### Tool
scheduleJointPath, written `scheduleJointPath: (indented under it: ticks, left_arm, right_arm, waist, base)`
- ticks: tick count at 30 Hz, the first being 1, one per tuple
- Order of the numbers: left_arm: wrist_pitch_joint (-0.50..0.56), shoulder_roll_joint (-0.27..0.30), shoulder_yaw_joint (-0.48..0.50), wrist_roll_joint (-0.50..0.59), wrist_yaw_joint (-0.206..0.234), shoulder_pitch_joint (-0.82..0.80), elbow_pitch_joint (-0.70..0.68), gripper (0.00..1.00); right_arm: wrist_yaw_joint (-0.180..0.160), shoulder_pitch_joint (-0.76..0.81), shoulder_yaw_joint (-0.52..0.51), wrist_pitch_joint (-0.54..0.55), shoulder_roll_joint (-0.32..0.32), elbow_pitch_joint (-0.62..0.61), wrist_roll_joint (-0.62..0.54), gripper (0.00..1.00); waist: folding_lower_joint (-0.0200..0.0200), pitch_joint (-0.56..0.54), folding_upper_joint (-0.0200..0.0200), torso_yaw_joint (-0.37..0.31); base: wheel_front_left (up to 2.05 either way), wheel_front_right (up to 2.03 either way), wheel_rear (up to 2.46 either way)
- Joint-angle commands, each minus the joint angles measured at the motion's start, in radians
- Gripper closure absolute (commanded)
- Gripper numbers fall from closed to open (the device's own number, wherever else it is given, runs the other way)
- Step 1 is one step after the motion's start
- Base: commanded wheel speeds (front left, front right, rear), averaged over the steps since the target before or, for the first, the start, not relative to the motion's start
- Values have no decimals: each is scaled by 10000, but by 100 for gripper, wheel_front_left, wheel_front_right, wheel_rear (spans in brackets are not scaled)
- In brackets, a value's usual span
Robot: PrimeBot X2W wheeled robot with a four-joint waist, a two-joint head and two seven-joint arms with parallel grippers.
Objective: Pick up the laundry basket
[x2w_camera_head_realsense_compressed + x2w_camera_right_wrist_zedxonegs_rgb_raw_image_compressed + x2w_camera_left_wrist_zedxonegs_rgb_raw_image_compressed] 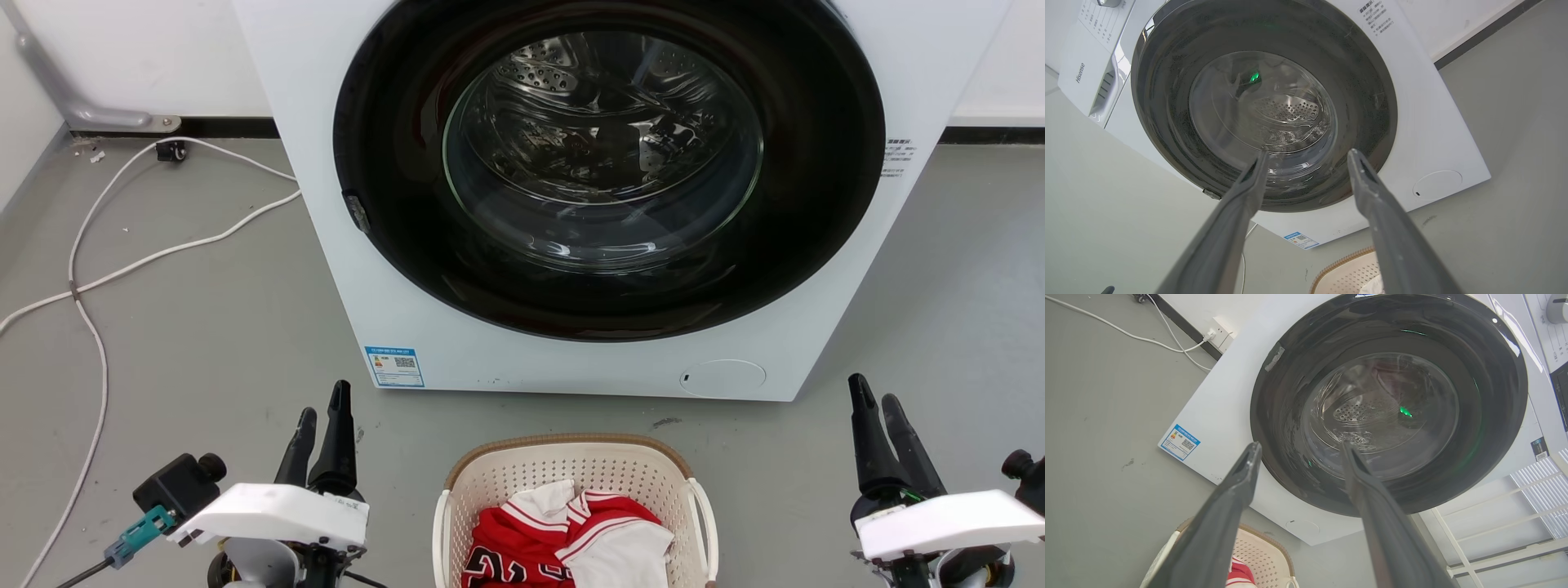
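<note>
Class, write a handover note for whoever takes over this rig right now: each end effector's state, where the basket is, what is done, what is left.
Left end effector: open, empty, left of the basket and apart from it.
Right end effector: open, empty, right of the basket and apart from it.
Laundry basket: on the floor before the washer, holding red and white clothes.
Done: nothing gripped.
Left: probably reach the side handles, grip, lift.

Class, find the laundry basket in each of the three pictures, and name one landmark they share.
Head view: laundry basket at bottom centre, before the washer.
Left wrist view: bottom edge, left of centre.
Right wrist view: bottom edge, right of centre.
Shared landmark: the washer's blue label.
</note>
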Motion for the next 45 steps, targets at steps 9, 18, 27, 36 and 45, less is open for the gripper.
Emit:
scheduleJointPath:
  ticks: [9, 18, 27, 36, 45]
  left_arm:
    - [-378, 31, -126, 1407, 122, 42, -459, 0]
    - [-651, 34, -174, 2600, 23, 250, -689, 0]
    - [-900, 36, -98, 3651, 37, 471, -877, 0]
    - [-1099, 39, -117, 4498, 149, 601, -1021, 0]
    - [-1320, 40, -277, 5441, 166, 681, -1201, 0]
  right_arm:
    - [0, 136, 194, -372, -34, -527, -1692, 0]
    - [0, 302, 267, -647, -35, -794, -2957, 0]
    - [0, 461, 266, -896, -36, -993, -4099, 0]
    - [0, 599, 282, -1108, -36, -1107, -5030, 0]
    - [-1, 727, 270, -1325, -36, -1296, -5905, 0]
  waist:
    - [0, 31, -1, -1]
    - [0, 57, -1, -19]
    - [0, 82, -1, -16]
    - [0, 95, -1, -10]
    - [0, 115, -1, -22]
  base:
    - [0, 0, 0]
    - [0, 0, 0]
    - [0, 0, 0]
    - [0, 0, 0]
    - [0, 0, 0]
